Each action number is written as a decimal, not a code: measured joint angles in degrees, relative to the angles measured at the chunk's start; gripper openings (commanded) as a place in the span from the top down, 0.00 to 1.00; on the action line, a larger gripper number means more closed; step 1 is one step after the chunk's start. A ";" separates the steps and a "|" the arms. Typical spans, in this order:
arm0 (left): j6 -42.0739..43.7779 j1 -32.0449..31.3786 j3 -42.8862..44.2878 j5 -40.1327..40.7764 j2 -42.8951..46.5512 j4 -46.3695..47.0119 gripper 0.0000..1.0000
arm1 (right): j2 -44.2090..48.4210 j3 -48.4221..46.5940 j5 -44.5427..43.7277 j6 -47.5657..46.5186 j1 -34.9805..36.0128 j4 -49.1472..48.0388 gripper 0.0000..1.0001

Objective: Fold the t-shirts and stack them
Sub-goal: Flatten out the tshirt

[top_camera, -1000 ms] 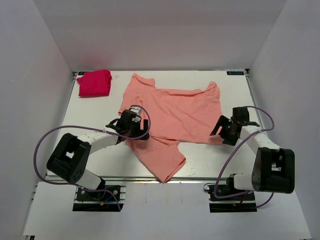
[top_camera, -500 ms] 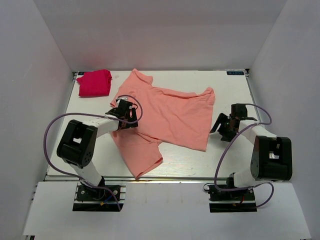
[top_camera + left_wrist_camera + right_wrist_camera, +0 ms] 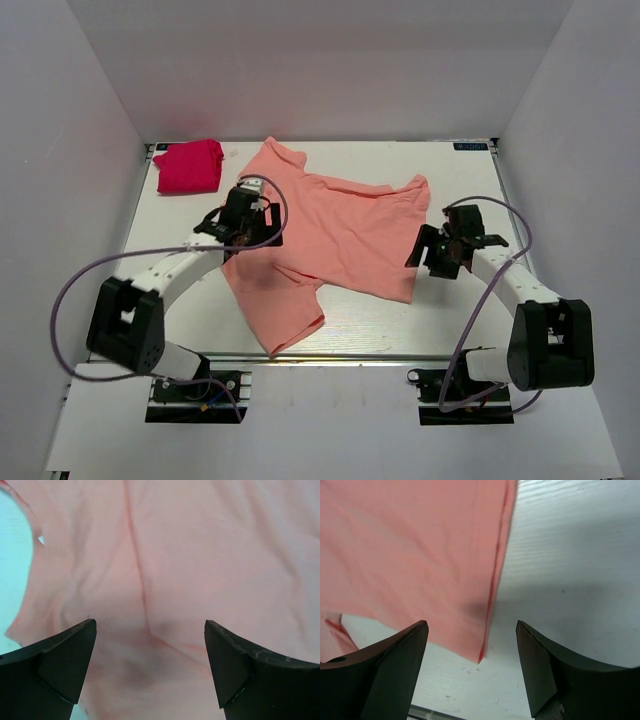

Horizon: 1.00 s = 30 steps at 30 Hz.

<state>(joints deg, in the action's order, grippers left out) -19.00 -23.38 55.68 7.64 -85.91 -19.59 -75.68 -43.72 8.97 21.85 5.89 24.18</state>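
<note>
Gaping left hand [image 3: 149, 626] over salmon t-shirt [image 3: 350, 228]

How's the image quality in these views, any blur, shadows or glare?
Top view: sharp, evenly lit, no strong glare. Left wrist view: the salmon t-shirt looks soft, slightly blurred, shadowed near the left gripper. Right wrist view: grey shadow on the table beside the shirt's edge.

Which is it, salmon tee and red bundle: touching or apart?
Apart. Top view shows bare table between the red bundle and the salmon tee.
</note>
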 measured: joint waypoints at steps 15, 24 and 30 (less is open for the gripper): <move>-12.66 -13.27 -17.68 -13.53 21.59 -19.21 0.01 | -3.21 1.46 -3.15 1.75 9.62 2.67 0.26; -20.52 -17.90 -18.91 -12.57 21.35 -28.39 0.23 | -3.85 2.21 -4.13 1.97 10.38 2.49 0.28; -22.91 -19.89 -22.08 -12.52 19.61 -27.76 0.29 | -3.85 2.34 -4.39 1.97 10.38 2.54 0.28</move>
<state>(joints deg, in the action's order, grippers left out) -41.91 -43.27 33.61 -4.89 -66.30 -47.35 -79.53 -41.39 4.58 23.81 16.27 26.72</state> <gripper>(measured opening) 0.716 0.723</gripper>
